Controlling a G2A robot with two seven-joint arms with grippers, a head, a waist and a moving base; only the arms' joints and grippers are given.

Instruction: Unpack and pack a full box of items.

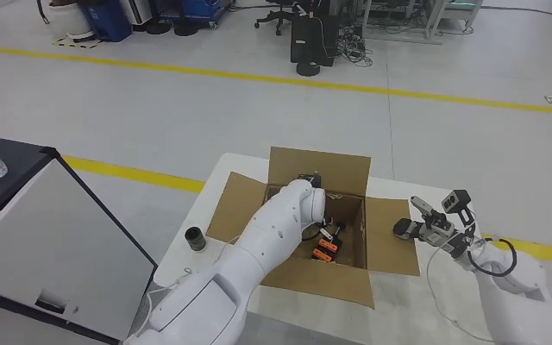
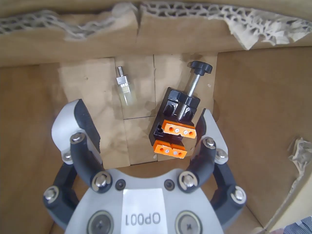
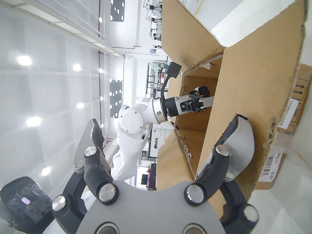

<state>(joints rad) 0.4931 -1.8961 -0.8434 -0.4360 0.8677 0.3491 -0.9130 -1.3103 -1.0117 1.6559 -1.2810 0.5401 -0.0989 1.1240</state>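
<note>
Left wrist view: unpacking judged in hand, w/ left end effector [image 2: 141,113] seen spread inside cardboard box [image 2: 256,98], near mini vise [image 2: 176,125] lying on box floor; next, alignment astride vise body & closing are called for.

Matt cardboard box [image 2: 256,98] (frayed edges); metal bolt [image 2: 122,80].

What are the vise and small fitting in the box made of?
The vise: likely glossy black-painted metal, bare threaded screw; orange inserts seem plastic. The fitting: shiny metal hex and thread, lower part probably clear plastic.
</note>
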